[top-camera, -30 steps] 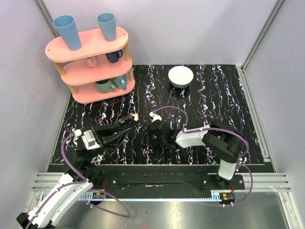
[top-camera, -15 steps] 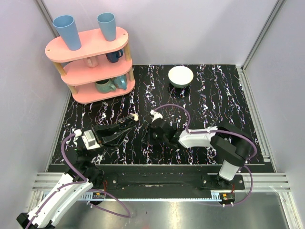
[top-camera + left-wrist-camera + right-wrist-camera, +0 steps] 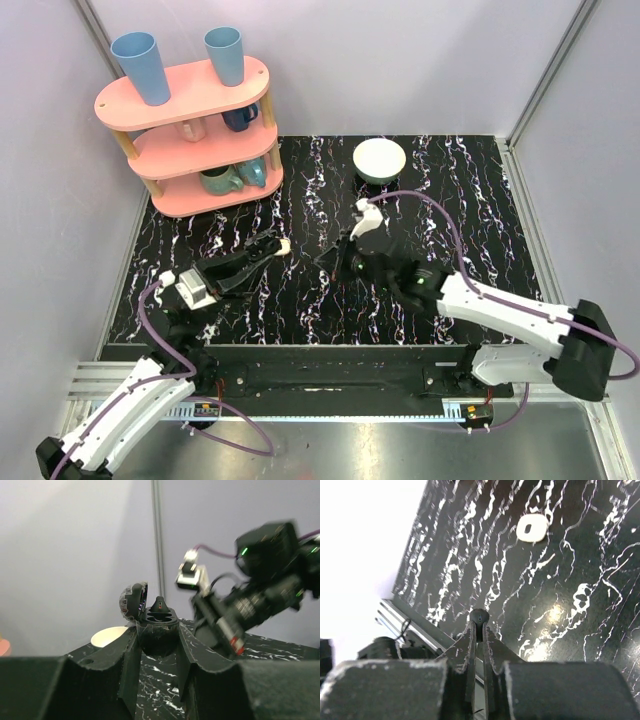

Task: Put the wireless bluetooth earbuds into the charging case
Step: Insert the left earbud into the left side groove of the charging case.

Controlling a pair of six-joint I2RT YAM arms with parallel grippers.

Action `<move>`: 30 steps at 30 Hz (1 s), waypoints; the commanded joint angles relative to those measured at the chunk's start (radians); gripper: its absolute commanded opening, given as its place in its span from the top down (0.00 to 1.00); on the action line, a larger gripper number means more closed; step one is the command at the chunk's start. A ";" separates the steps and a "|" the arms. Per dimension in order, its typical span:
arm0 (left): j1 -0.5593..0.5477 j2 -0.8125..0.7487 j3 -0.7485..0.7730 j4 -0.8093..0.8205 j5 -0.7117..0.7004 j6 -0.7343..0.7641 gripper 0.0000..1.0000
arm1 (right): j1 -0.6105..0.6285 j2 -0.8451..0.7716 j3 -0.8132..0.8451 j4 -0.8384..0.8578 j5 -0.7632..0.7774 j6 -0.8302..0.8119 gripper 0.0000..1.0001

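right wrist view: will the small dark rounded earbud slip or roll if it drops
Pinched only at the right gripper's very tips, the small dark rounded earbud may slip. Being rounded, it would probably roll on the glossy marbled table.

You are looking down at a pink, three-tier oval wooden shelf [image 3: 185, 100]. Plain pale lilac walls [image 3: 400, 60] rise behind it. To its right spreads a black, white-veined marble-look tabletop [image 3: 480, 200], evenly lit.
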 commanded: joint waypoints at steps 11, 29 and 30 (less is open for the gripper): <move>-0.010 0.183 -0.079 0.370 -0.123 0.188 1.00 | 0.008 -0.145 0.333 -0.285 0.114 0.100 1.00; -0.051 0.299 -0.111 0.515 -0.208 0.320 1.00 | 0.258 0.151 0.763 -0.496 0.456 0.364 1.00; -0.053 0.301 -0.111 0.516 -0.216 0.322 1.00 | 0.266 0.163 0.784 -0.519 0.507 0.393 1.00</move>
